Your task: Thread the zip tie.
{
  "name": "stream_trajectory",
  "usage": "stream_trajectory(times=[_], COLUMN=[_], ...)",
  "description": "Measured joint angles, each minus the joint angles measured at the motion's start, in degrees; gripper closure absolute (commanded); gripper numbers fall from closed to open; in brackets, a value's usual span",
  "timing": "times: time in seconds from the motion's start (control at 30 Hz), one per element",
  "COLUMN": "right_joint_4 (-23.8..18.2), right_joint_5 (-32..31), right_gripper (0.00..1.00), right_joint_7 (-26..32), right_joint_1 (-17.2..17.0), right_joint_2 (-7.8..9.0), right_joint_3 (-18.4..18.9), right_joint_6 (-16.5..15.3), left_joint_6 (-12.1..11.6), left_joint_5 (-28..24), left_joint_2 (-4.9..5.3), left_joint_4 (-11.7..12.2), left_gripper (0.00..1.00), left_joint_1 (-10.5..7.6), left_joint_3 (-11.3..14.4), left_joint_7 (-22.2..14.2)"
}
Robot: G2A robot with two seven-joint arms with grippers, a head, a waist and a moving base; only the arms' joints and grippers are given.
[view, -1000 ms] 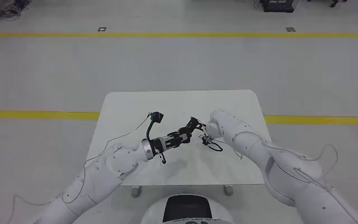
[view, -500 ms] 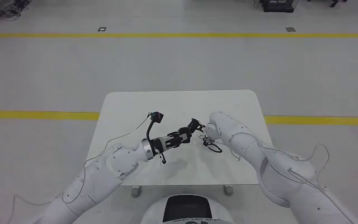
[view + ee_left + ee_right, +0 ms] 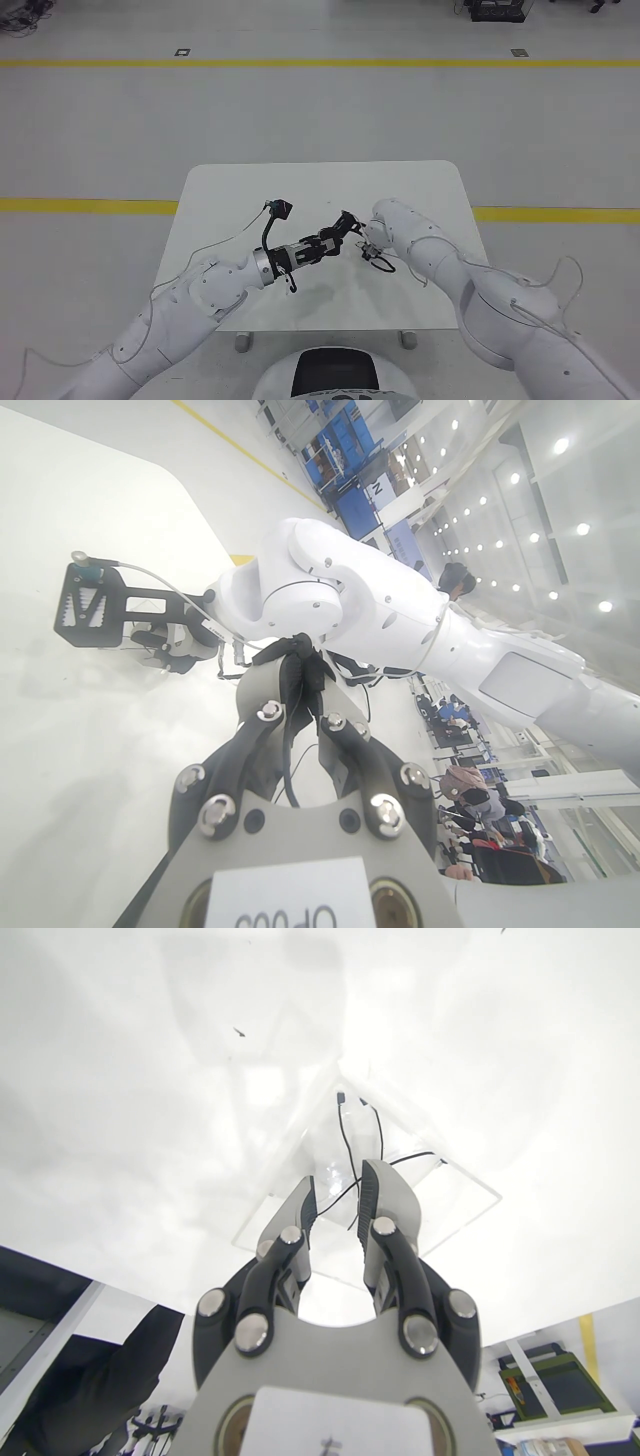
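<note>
**Q:** Jaws on the left gripper (image 3: 300,672), how do they stand?

**R:** Pinched together on a black zip tie (image 3: 286,745). Its strap trails back between the fingers toward the wrist.

**Q:** And the right gripper (image 3: 337,1203)?

**R:** Its jaws are parted a little and grip nothing. One of the loose ties (image 3: 344,1128) crosses the gap between the tips, and others lie just past them. All sit in a clear tray (image 3: 465,1208) on the white table (image 3: 125,1103).

**Q:** Beyond the left jaws?

**R:** The right arm (image 3: 400,610), close ahead of the tips.
</note>
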Motion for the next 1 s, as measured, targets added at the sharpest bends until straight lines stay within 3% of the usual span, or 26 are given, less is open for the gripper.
stream_trajectory(times=[0.4, 0.57, 1.0], right_joint_4=[1.30, 1.59, 2.02], right_joint_5=[1.66, 2.05, 1.54], right_gripper=[0.84, 0.91, 0.86], right_joint_7=[0.89, 1.46, 0.30], right_joint_1=[0.14, 0.22, 0.47], right_joint_2=[-0.59, -0.78, -0.81], right_joint_3=[0.00, 0.00, 0.00], right_joint_6=[0.00, 0.00, 0.00], left_joint_6=[0.00, 0.00, 0.00], left_joint_5=[0.00, 0.00, 0.00], left_joint_2=[0.00, 0.00, 0.00], left_joint_4=[0.00, 0.00, 0.00], left_gripper=[1.00, 1.00, 1.00], left_joint_1=[0.00, 0.00, 0.00], left_joint_3=[0.00, 0.00, 0.00], left_joint_7=[0.00, 0.00, 0.00])
